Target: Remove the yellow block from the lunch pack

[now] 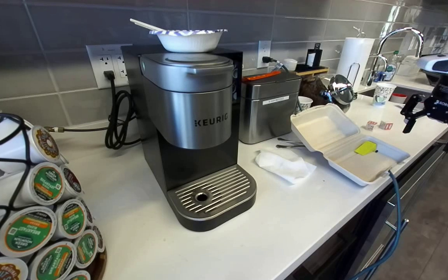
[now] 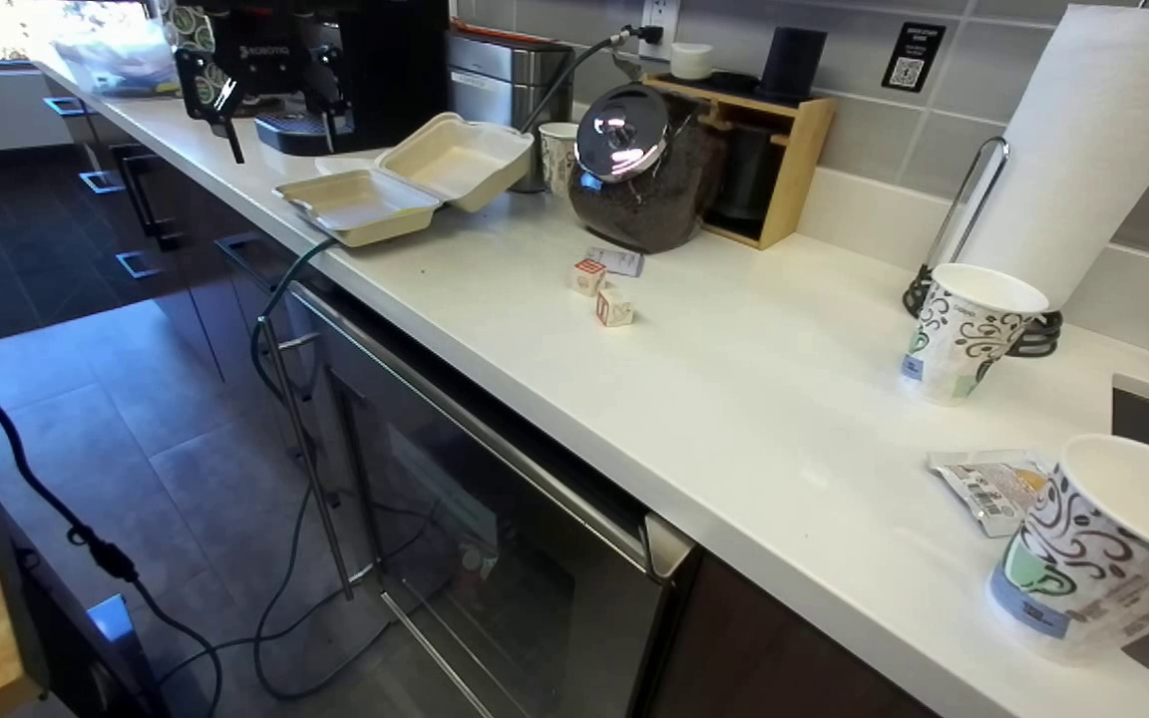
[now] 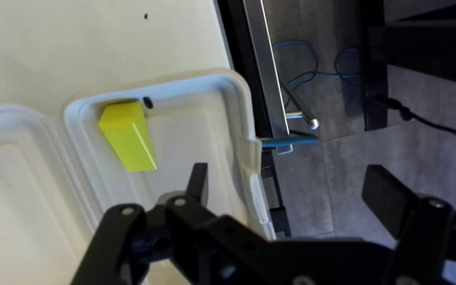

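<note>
Wrist view, from the left: the yellow block lies in the open pack, near its hinge, a dark speck just beside it. Further right, here's the end effector, fingers spread wide, grasping nothing; the block sits outside that gap, off to its left. Over in an exterior view: far left, a wire basket heaped with pods; next, a bowl atop the coffee machine, a white handle poking out; then the pack again, resting on the surface, the block in the half nearer the front edge, the end effector off to the right.
</note>
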Tool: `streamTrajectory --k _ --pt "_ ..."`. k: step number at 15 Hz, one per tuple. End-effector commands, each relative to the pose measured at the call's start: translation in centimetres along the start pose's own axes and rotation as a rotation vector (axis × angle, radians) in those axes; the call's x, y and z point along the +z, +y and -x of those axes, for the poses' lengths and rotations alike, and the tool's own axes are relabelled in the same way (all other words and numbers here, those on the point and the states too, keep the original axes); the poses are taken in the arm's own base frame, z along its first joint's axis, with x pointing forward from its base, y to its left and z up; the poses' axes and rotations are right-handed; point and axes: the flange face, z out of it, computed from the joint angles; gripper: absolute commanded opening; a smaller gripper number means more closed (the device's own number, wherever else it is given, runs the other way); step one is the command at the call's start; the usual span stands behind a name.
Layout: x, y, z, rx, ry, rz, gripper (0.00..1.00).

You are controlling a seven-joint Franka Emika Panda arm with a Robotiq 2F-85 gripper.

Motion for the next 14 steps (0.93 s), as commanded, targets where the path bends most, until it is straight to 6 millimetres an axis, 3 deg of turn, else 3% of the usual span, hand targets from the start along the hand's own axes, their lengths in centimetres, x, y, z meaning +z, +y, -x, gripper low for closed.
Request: streamTrajectory --k 1,5,10,14 --pt "-0.6 3.4 3.0 -0.098 -0.037 -0.035 1.0" --pt "-0.2 6.4 2.4 -0.069 0.009 0.034 1.0" --pt "3.1 8.2 0.9 -0.053 0.079 0.068 1.0" --pt "5.1 9.1 1.8 -0.037 0.082 0.08 0.95"
